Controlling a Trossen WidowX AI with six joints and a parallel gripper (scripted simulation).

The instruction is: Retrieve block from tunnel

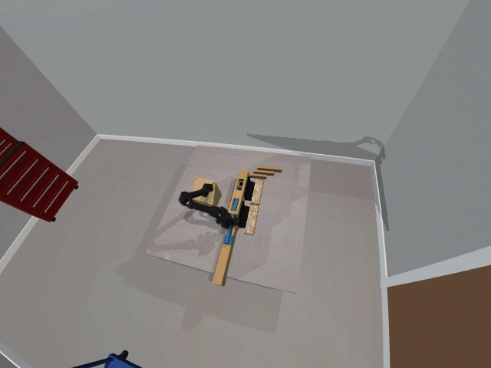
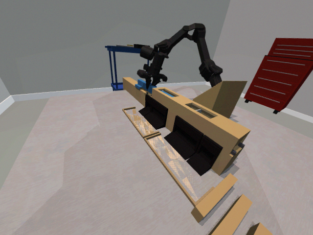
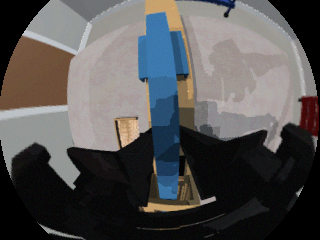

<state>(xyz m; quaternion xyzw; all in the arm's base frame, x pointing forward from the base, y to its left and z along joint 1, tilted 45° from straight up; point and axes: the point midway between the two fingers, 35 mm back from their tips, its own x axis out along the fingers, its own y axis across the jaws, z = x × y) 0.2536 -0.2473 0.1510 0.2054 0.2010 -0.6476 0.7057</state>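
Black gripper (image 1: 234, 222) (image 2: 150, 86) (image 3: 166, 130) clamped on the blue handle (image 1: 228, 239) (image 2: 143, 82) (image 3: 162, 55), fingers against both sides, as far as the wrist view shows. Handle sticks out of the wooden tunnel (image 1: 243, 176) (image 2: 181, 100), over the wooden rail (image 1: 222, 263) (image 2: 129, 82) (image 3: 161, 6). Can't make out the small block from here.

The tunnel roof (image 1: 244, 176) (image 2: 180, 101) has two openings a fingertip could enter from above; solid wood between them blocks the way. Black flaps (image 2: 193, 141) crowd the tunnel's side openings.
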